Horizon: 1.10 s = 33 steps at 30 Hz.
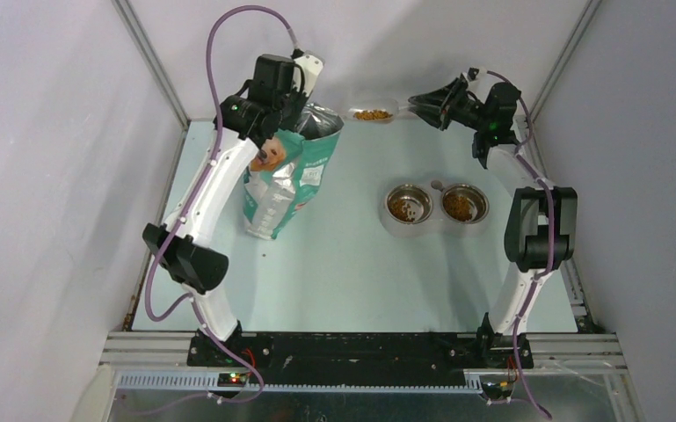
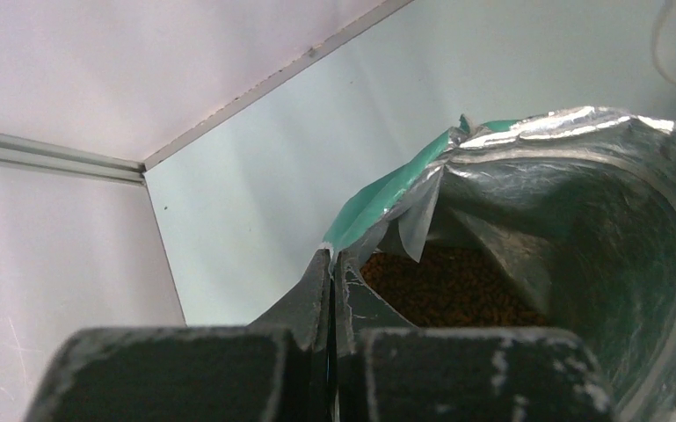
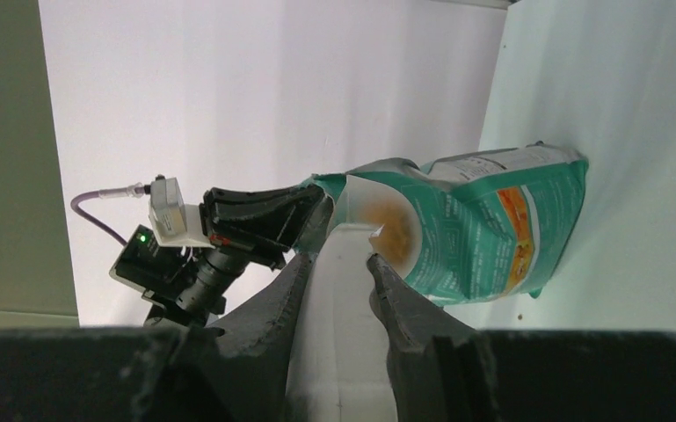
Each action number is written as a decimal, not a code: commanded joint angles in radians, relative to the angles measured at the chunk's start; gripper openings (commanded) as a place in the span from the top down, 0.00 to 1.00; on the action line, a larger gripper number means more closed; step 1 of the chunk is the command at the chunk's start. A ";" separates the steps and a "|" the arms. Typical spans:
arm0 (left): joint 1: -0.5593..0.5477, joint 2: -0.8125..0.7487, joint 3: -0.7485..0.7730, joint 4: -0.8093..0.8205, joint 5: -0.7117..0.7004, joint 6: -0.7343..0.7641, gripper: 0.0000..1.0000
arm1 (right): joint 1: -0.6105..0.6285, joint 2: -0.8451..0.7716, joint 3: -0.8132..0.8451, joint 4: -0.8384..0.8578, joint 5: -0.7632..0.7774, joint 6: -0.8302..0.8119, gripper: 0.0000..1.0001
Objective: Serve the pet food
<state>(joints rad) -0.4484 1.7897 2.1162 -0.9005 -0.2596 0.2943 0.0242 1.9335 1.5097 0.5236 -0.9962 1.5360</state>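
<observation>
The pet food (image 1: pixel 372 114) sits as a small heap in the clear scoop (image 1: pixel 385 113), just beyond the fingertips of the right hand (image 1: pixel 417 107). That hand is clamped on the scoop's handle and holds it off the table (image 1: pixel 343 272). More of it fills the teal bag (image 1: pixel 286 180) directly under the left hand (image 2: pixel 332 264), whose fingers are pinched tight on the bag's foil rim. Below the right hand, back toward its base, both steel bowls (image 1: pixel 409 185) carry some kibble too.
</observation>
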 commanded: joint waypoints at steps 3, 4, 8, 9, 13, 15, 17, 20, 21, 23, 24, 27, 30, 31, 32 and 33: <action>0.043 0.006 0.080 0.054 -0.019 -0.006 1.00 | -0.013 -0.094 -0.085 0.054 -0.029 -0.041 1.00; 0.047 0.008 0.084 0.058 -0.020 -0.007 1.00 | -0.014 -0.098 -0.095 0.058 -0.029 -0.047 1.00; 0.054 0.011 0.104 0.065 -0.007 -0.013 1.00 | -0.065 -0.128 -0.148 0.046 -0.063 -0.103 1.00; 0.054 0.010 0.105 0.068 -0.003 -0.014 1.00 | -0.079 -0.139 -0.165 0.043 -0.083 -0.112 1.00; 0.059 0.003 0.093 0.087 0.014 -0.022 1.00 | -0.119 -0.165 -0.191 0.020 -0.147 -0.173 1.00; 0.063 -0.006 0.080 0.101 0.023 -0.028 1.00 | -0.134 -0.172 -0.195 -0.007 -0.179 -0.220 1.00; 0.068 -0.013 0.066 0.119 0.033 -0.029 1.00 | -0.151 -0.180 -0.203 -0.035 -0.208 -0.255 1.00; 0.074 -0.018 0.059 0.143 0.051 -0.029 1.00 | -0.181 -0.189 -0.217 -0.074 -0.252 -0.307 1.00; 0.078 -0.020 0.058 0.151 0.058 -0.031 1.00 | -0.204 -0.189 -0.219 -0.115 -0.278 -0.340 1.00; 0.083 -0.022 0.057 0.159 0.070 -0.035 1.00 | -0.241 -0.187 -0.219 -0.191 -0.304 -0.400 1.00; 0.085 -0.024 0.056 0.162 0.073 -0.041 1.00 | -0.265 -0.185 -0.219 -0.216 -0.316 -0.422 1.00; 0.094 -0.038 0.033 0.184 0.089 -0.059 1.00 | -0.309 -0.182 -0.219 -0.341 -0.335 -0.531 1.00; 0.099 -0.068 -0.017 0.213 0.096 -0.065 1.00 | -0.347 -0.193 -0.240 -0.403 -0.341 -0.612 1.00; 0.100 -0.081 -0.027 0.226 0.097 -0.068 1.00 | -0.358 -0.201 -0.248 -0.418 -0.339 -0.631 1.00; 0.103 -0.086 -0.047 0.237 0.101 -0.069 1.00 | -0.363 -0.206 -0.252 -0.455 -0.339 -0.673 1.00; 0.105 -0.092 -0.055 0.242 0.104 -0.074 1.00 | -0.372 -0.214 -0.256 -0.476 -0.339 -0.697 1.00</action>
<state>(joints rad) -0.3576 1.7805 2.0827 -0.8169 -0.1902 0.2432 -0.3302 1.7851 1.2690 0.1768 -1.2915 1.0031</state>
